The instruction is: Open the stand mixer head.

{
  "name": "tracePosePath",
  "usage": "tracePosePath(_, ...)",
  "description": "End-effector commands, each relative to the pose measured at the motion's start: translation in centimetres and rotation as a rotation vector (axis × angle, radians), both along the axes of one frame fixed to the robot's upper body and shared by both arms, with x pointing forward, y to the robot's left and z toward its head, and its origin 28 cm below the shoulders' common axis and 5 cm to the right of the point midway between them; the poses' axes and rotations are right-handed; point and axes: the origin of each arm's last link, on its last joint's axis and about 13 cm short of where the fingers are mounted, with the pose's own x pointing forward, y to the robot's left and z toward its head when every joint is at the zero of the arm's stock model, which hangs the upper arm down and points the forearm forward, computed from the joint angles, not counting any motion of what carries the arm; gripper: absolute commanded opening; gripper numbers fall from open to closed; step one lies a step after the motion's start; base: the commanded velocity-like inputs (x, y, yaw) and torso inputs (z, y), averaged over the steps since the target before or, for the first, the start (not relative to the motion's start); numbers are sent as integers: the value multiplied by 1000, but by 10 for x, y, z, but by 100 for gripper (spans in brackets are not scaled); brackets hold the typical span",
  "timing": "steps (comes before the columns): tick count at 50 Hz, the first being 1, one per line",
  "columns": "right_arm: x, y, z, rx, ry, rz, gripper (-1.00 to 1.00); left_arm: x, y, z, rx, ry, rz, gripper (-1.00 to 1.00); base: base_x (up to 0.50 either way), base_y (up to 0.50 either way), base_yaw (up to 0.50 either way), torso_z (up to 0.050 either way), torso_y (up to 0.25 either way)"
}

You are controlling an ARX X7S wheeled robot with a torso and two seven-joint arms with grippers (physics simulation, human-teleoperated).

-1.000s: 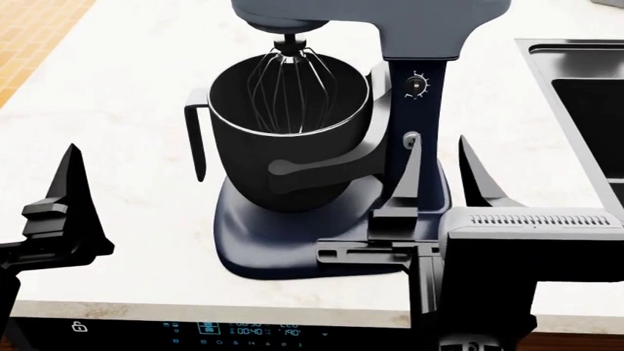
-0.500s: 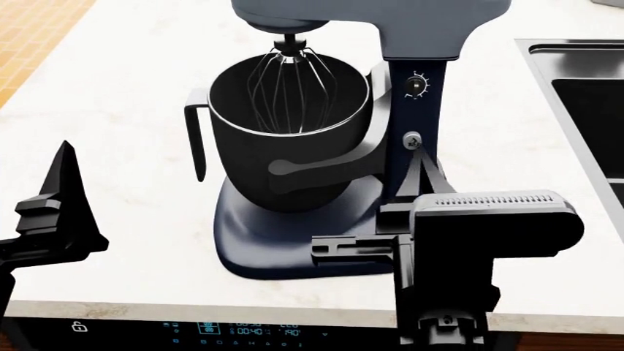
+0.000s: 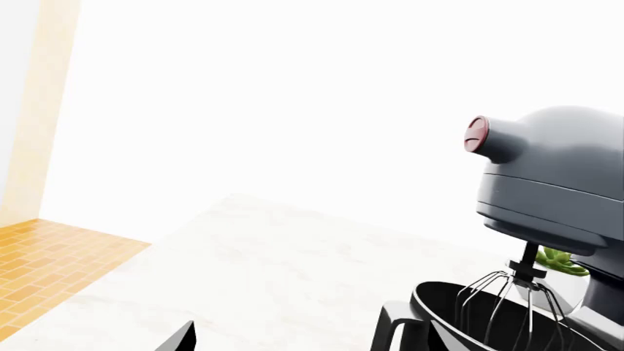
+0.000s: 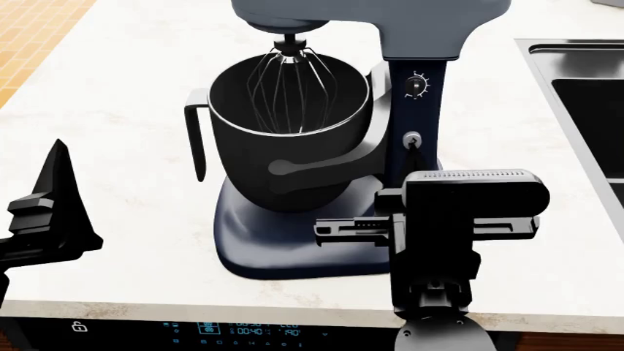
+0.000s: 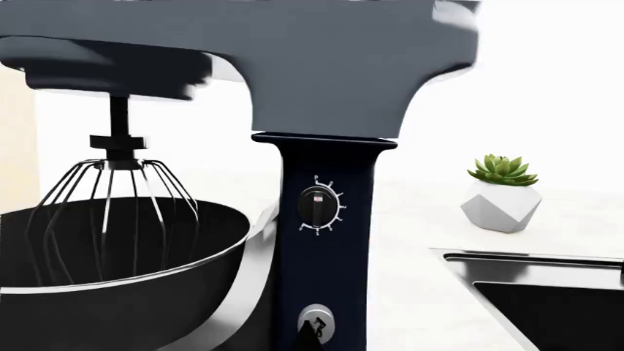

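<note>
Mixer head (image 4: 370, 18) down, whisk (image 4: 291, 88) inside bowl (image 4: 283, 139).

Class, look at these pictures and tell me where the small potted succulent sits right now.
In the right wrist view the succulent stands on the white counter, beyond the sink, to the right of the mixer's navy column.

bowl (image 4: 283, 139) under stand mixer head (image 4: 370, 18) | column (image 4: 414, 110) right | sink (image 4: 585, 110) far right

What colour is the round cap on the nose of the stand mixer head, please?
Dark red, clearest in the left wrist view: the cap.
</note>
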Motion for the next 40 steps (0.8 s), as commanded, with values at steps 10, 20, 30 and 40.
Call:
tracePosePath(10,19,-2,-5,5,36,-8,-100,-1,1,1,-4,-3,-1,100,0,0,0,0,0)
tracePosePath(20,23,-5,-8,1,42,-28,-100,-1,1,2,-8,-3,3,100,0,0,0,0,0)
tracePosePath(30,31,-6,-14,20,88,-22,-100,-1,2,3,-12,-6,6,100,0,0,0,0,0)
tracePosePath(40,49,-9,-22,14,106,-13,-100,0,2,3,-17,-2,5,100,11,0,3,0,0)
